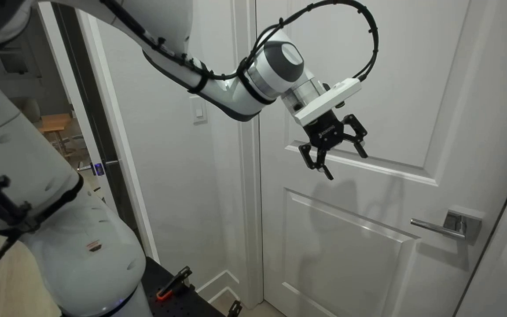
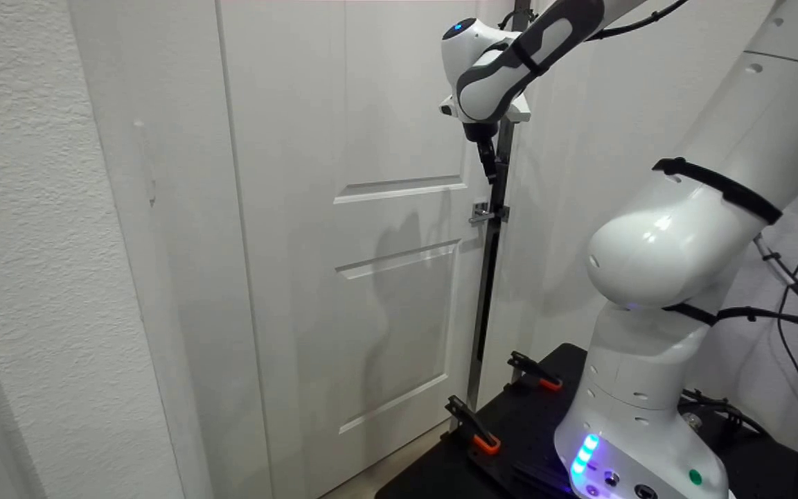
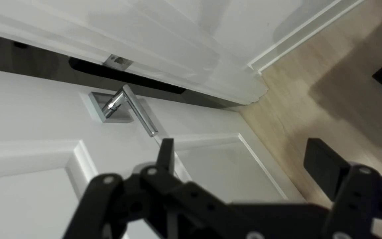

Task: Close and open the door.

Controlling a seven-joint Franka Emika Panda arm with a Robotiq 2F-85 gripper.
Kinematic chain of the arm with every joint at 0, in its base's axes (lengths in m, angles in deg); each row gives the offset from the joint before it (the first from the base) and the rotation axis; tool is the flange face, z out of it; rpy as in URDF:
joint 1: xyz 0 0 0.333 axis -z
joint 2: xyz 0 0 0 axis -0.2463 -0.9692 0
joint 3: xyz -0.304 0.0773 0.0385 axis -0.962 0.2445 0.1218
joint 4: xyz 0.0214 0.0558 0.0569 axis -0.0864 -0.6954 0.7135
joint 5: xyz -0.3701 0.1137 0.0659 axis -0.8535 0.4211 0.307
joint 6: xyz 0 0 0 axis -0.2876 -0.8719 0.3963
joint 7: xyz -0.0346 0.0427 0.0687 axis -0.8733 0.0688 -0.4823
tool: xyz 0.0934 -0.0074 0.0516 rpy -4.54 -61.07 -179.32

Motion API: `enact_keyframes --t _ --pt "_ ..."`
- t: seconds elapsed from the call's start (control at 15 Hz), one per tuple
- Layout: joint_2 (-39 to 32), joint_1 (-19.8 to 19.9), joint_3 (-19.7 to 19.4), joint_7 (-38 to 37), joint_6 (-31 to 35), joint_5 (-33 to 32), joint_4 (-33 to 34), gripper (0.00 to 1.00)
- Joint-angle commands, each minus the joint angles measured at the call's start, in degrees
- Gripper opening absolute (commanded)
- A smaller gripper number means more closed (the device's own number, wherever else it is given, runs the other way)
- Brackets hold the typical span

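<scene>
Homelike: panelled door [image 1: 368, 198], light switch [image 1: 199, 109].

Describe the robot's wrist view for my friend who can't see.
A white door stands ajar, with a dark gap between it and its frame and a silver handle beside the gap. The robot's black gripper shows along the bottom, open and holding nothing; pale floor lies at right.

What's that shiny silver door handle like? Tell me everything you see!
The shiny silver lever handle looks metal: a straight, round bar on a short neck, joined to a square silver plate on the white panelled door. It sits level near the door's edge, pointing away from it. The open black hand isn't touching it.
</scene>
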Motion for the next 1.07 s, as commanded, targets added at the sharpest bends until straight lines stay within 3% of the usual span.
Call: enact_keyframes --t 0.0,0.2,0.4,0.73,1.0 --pt "-4.83 2.69 -3.25 1.96 11.22 -4.69 0.12 1.00" --pt "-10.44 5.00 -6.58 5.40 21.07 -5.62 0.54 1.00" --pt "-16.44 7.24 -8.41 13.91 29.22 -3.84 1.80 1.00" --pt "-26.52 11.02 -7.33 22.69 39.11 -3.22 7.62 1.00" --pt "-32.95 13.13 -6.61 24.60 42.24 -4.35 13.89 1.00"
